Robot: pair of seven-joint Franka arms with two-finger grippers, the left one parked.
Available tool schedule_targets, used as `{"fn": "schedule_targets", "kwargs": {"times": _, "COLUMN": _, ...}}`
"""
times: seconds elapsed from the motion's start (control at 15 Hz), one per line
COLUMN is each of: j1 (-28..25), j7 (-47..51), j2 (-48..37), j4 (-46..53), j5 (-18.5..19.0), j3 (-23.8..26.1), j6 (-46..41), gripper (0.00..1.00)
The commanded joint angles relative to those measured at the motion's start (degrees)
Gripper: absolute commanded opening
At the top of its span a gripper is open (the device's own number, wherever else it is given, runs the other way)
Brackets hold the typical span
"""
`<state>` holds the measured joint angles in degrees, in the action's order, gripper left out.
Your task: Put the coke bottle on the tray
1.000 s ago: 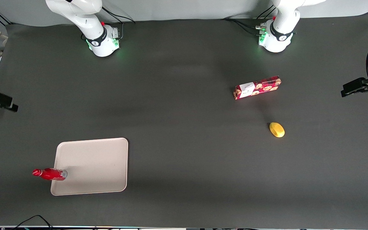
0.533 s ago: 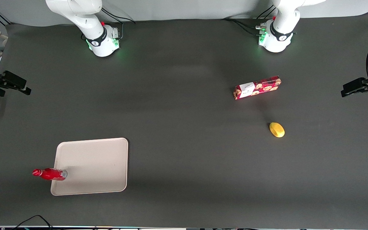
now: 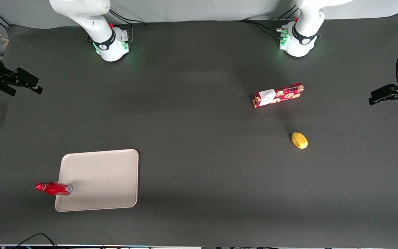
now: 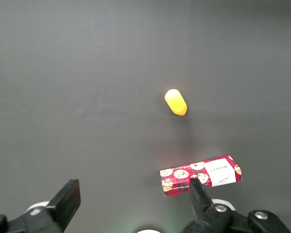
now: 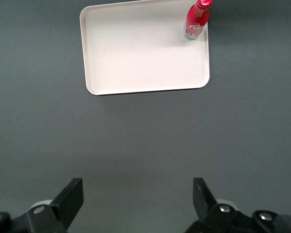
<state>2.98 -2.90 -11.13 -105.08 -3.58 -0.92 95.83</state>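
The coke bottle point(image 3: 53, 188), small and red with a red cap and silvery base, stands upright on the cream-white tray point(image 3: 102, 180), just inside one of the tray's corners nearest the front camera. In the right wrist view the bottle point(image 5: 196, 19) stands on the tray point(image 5: 140, 53) near a corner. My right gripper point(image 3: 29, 83) is open and empty. It hangs above the table at the working arm's end, farther from the front camera than the tray and well apart from the bottle. Its fingertips point(image 5: 73, 190) frame bare mat around the gripper's middle point(image 5: 137, 189).
A flat red cookie box point(image 3: 278, 94) and a yellow oval object point(image 3: 299, 140) lie toward the parked arm's end of the table. Both show in the left wrist view, the box point(image 4: 201, 175) and the yellow object point(image 4: 176, 102). A cable point(image 3: 33, 238) lies at the table's near edge.
My right gripper has moved away from the front camera and farther in over the table. The bottle and tray have not moved.
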Motion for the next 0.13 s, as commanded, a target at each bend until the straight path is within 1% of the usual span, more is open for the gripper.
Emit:
{"fn": "schedule_targets", "kwargs": {"times": 0.0, "j1": 0.9, "j7": 1.1, "j2": -1.6, "j4": -1.6, "j5": 0.9, "j3": 0.8, "j6": 1.2, "gripper": 1.0}}
{"fn": "schedule_targets", "kwargs": {"times": 0.07, "j1": 0.9, "j7": 1.1, "j2": -1.5, "j4": -1.6, "j5": 0.9, "j3": 0.8, "j6": 1.3, "gripper": 1.0}}
